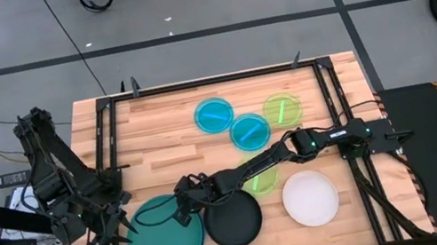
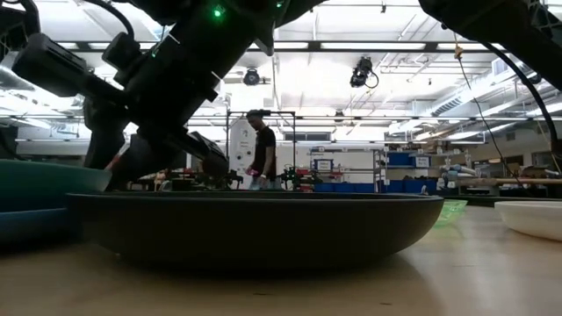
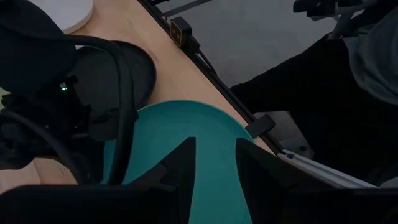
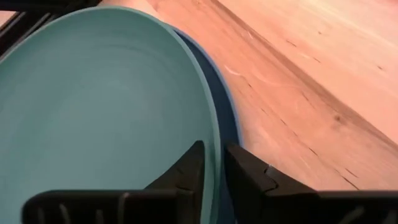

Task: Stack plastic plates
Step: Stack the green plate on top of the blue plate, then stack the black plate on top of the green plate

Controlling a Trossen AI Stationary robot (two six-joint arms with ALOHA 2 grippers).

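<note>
Teal plate [image 1: 164,237] rim between the slightly parted fingers of right end effector [image 1: 181,205], arm stretched across the table [image 1: 156,124].

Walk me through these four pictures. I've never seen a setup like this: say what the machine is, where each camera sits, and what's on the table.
Two dark robot arms work at a wooden table. One camera looks down from above, one sits at tabletop height, and one rides on each wrist. The right gripper reaches across and straddles the rim of the teal plate, which lies on a blue plate. The left gripper hovers open over the same teal plate. Nearby lie a black plate, a white plate, two cyan plates and two lime green ones.
</note>
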